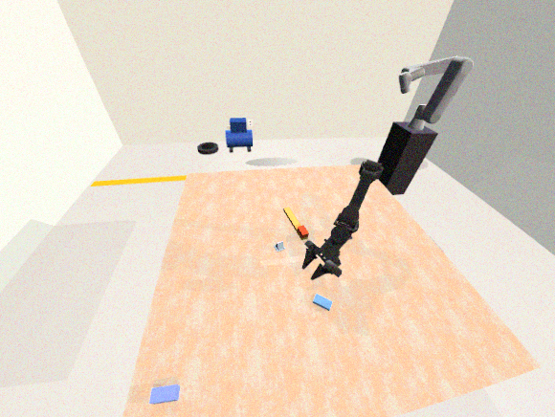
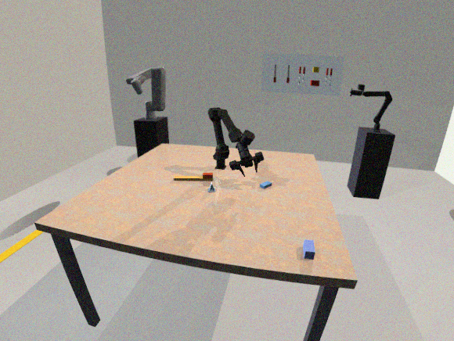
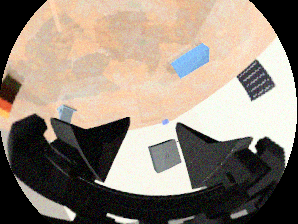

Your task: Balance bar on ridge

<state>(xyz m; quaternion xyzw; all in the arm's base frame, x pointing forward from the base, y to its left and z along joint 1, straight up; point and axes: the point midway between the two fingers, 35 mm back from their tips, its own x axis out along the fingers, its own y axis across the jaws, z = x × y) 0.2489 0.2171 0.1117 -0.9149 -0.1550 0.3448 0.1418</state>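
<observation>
The yellow bar (image 1: 291, 216) (image 2: 188, 178) lies flat on the table, with a red block (image 1: 302, 231) (image 2: 207, 176) at its end nearer the arm. A piece of it shows at the left edge of the wrist view. The small grey-blue ridge (image 1: 279, 247) (image 2: 211, 188) (image 3: 65, 113) stands on the table near the red end, apart from the bar, with nothing on it. My gripper (image 1: 307, 273) (image 2: 250, 174) (image 3: 153, 123) is open and empty. It hangs above the table, between the ridge and a light-blue block, away from the bar.
The light-blue block (image 1: 322, 302) (image 2: 265, 184) (image 3: 191, 60) lies on the table near the space below my gripper. A violet-blue block (image 1: 165, 394) (image 2: 308, 249) (image 3: 165, 121) lies far off near a table corner. Other arms on dark pedestals stand beyond the table.
</observation>
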